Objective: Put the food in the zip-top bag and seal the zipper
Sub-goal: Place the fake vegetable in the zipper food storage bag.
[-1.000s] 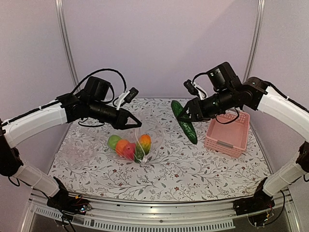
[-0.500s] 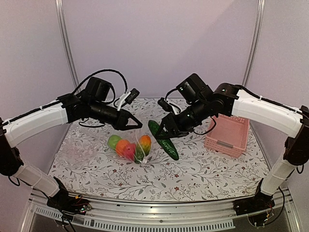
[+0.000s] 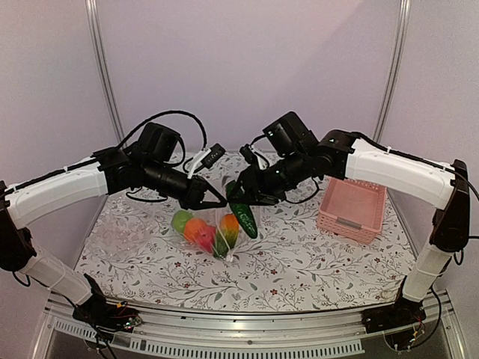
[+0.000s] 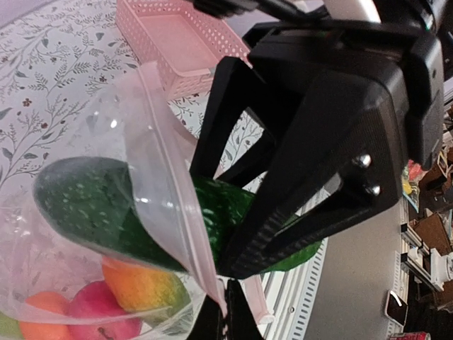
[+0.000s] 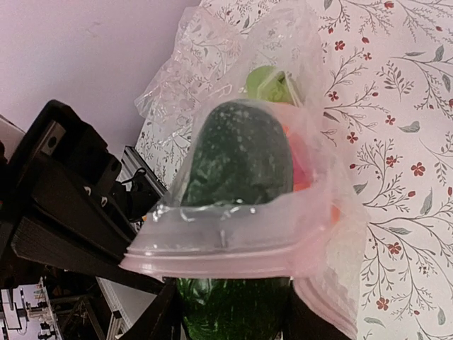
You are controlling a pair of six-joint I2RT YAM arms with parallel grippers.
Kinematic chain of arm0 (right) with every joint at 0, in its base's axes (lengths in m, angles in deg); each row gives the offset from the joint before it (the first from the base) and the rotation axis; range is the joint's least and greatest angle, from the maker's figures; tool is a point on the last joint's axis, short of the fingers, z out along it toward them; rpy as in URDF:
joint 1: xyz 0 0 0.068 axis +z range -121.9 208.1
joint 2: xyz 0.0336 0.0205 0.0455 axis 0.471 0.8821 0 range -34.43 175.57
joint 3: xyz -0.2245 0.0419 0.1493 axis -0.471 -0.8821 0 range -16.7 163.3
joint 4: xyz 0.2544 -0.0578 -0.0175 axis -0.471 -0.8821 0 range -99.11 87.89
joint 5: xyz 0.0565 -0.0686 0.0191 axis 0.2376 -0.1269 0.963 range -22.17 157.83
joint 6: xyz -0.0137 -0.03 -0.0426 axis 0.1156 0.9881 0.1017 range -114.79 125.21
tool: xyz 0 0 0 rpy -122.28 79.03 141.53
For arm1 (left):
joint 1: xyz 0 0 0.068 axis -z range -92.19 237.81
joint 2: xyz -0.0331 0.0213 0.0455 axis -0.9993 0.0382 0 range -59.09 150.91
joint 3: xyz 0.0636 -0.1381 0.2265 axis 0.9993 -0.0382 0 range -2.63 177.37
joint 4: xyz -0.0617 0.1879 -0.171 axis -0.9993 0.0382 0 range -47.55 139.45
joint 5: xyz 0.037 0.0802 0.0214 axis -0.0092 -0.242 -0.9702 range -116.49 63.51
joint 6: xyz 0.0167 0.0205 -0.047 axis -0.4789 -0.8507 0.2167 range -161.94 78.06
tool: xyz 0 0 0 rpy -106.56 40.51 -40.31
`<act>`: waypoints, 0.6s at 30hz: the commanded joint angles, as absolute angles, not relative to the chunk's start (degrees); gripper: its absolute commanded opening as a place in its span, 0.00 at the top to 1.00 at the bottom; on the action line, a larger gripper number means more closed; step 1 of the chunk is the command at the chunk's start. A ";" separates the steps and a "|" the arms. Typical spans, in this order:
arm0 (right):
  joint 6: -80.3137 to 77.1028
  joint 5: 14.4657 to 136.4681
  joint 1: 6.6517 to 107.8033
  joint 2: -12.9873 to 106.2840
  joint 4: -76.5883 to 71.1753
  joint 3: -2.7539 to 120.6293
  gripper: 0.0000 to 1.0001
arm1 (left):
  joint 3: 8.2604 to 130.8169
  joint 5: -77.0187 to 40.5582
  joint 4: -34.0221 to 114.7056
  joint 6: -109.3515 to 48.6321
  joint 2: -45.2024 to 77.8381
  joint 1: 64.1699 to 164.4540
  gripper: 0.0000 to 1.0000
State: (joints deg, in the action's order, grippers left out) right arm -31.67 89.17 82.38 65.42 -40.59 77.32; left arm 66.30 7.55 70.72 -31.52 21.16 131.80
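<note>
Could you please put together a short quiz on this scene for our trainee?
1. True or false: the dark green toy cucumber lies in the pink slatted plastic basket.
2. The left gripper pinches: A) the rim of the see-through zip-top plastic bag; B) an orange; C) the basket.
3. Which gripper holds the cucumber, and how much of it is bagged?
Key: 1 false; 2 A; 3 the right gripper, only its far end.
</note>
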 commanded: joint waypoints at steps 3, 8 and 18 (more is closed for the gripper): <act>-40.96 81.56 82.96 66.35 -27.46 73.53 0.54 | 66.98 8.77 71.09 -32.91 21.96 133.09 1.00; -40.85 74.36 85.01 67.87 -26.96 73.92 0.54 | 66.98 8.45 71.13 -32.86 21.73 133.08 1.00; -33.84 65.52 87.08 71.17 -27.50 74.83 0.46 | 66.12 11.29 68.40 -30.24 21.61 131.59 1.00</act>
